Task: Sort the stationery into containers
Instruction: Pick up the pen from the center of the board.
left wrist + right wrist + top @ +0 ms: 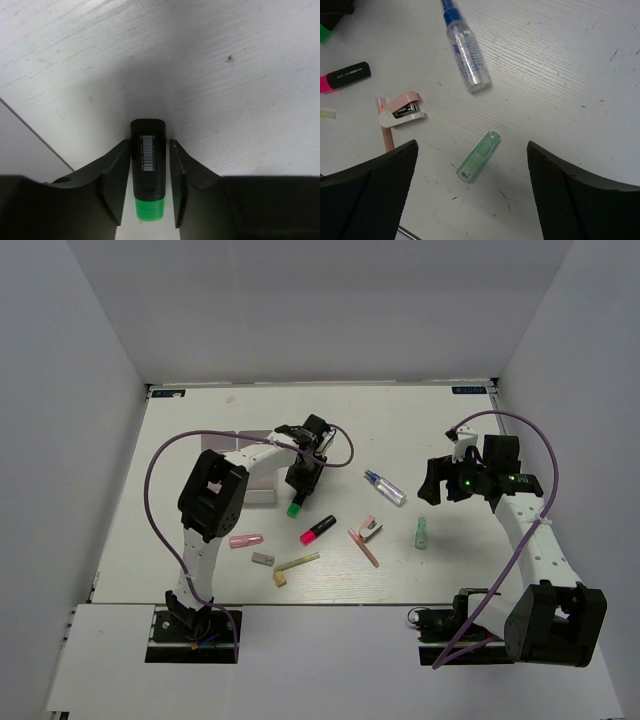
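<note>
Left side: my left gripper (148, 150) has its jaws closing around the green highlighter with a black cap (148, 130), not yet gripping it. The green end points near and the black cap points far. It sits just right of the white rectangular organizer box (262, 492), which the left arm largely hides. I cannot tell whether the highlighter touches the white tabletop (450, 420).

Right side: my right gripper (472, 145) hangs over the tabletop with its jaws spread wide and nothing between them. The pale green translucent tube (477, 156) lies flat below them. The clear tube with a blue cap (465, 47) lies farther off.

Centre, loose on the tabletop:
- The pink highlighter with a black cap (318, 529) is near the green one.
- A small pink and white stapler (402, 108) rests on the far end of the pink stick (363, 547).
- Along the near left lie the pink pen (246, 540), the grey block (263, 559) and the yellowish stick (297, 562), each apart.
</note>
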Controlling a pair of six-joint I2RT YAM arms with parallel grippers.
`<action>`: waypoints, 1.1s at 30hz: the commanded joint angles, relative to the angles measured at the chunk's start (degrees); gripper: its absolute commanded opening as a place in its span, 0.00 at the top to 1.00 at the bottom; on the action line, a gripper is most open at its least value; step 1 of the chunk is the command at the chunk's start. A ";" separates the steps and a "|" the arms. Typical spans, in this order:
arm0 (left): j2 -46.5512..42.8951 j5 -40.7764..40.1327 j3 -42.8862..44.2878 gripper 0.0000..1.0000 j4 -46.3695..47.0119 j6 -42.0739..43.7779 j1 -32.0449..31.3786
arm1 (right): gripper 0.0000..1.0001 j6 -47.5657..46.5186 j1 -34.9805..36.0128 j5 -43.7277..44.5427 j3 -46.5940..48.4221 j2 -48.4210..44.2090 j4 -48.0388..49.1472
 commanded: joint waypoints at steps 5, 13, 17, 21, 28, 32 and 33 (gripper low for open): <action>5.44 -5.72 -4.05 0.63 -4.97 -0.89 -1.27 | 0.10 0.27 -0.61 -1.25 1.13 -1.10 0.19; 5.28 -7.48 -2.74 1.00 -5.76 -0.89 -1.98 | 0.10 0.27 -0.96 -1.95 1.05 -1.10 0.28; -0.07 -4.33 -1.51 1.00 -5.32 -1.24 -2.06 | 0.63 -0.69 -1.14 -3.88 1.22 -0.39 -0.42; -5.35 -1.77 1.65 1.00 -5.24 -1.86 -1.71 | 1.00 -0.60 -1.23 -4.59 1.66 0.31 -1.30; -16.17 8.23 0.96 1.00 -1.64 -5.37 3.38 | 1.00 -0.43 -1.31 -4.85 1.57 0.22 -1.13; -20.65 12.55 0.60 1.00 0.47 -5.99 4.88 | 1.00 -0.52 -1.31 -5.20 1.40 0.40 -0.95; -23.01 12.65 0.60 1.00 0.83 -5.90 5.31 | 1.00 -0.43 -1.32 -5.37 1.48 0.49 -0.95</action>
